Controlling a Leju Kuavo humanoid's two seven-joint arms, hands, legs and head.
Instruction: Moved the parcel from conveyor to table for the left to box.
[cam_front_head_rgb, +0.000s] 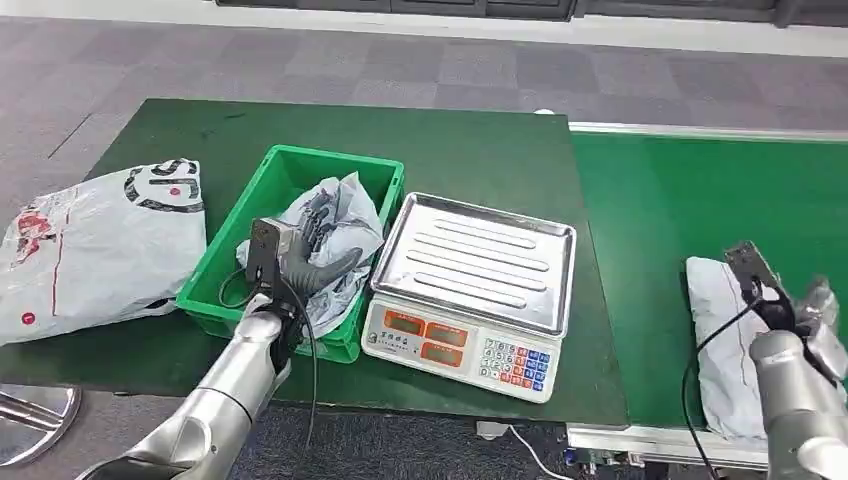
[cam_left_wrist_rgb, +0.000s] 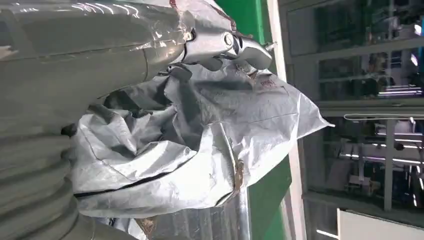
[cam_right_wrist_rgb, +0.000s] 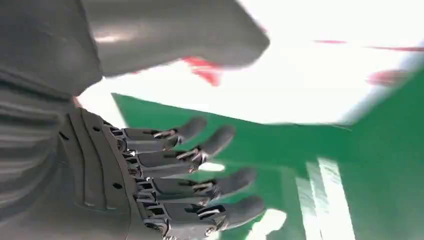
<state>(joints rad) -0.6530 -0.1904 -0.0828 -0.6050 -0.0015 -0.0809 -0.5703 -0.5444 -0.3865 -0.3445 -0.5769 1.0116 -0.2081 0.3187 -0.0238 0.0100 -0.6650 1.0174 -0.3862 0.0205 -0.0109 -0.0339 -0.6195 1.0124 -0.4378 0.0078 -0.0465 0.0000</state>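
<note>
A crumpled grey parcel (cam_front_head_rgb: 340, 215) lies in the green bin (cam_front_head_rgb: 215, 278) on the table. My left hand (cam_front_head_rgb: 300, 255) reaches into the bin and lies open against the parcel. From the left wrist, the grey parcel (cam_left_wrist_rgb: 200, 145) bulges against my left hand (cam_left_wrist_rgb: 75, 55) and one finger (cam_left_wrist_rgb: 225, 42) curls over its edge. A second, white parcel (cam_front_head_rgb: 715, 345) lies on the green conveyor belt (cam_front_head_rgb: 700, 190) at the right. My right hand (cam_front_head_rgb: 790, 310) is at its right side. In the right wrist view my right hand (cam_right_wrist_rgb: 165, 170) has its fingers spread over the belt, with the white parcel (cam_right_wrist_rgb: 300, 75) beyond them.
A weighing scale (cam_front_head_rgb: 470, 265) with a steel pan stands right of the bin. A large white plastic bag (cam_front_head_rgb: 100, 245) lies at the table's (cam_front_head_rgb: 450, 140) left end. Carpeted floor runs behind.
</note>
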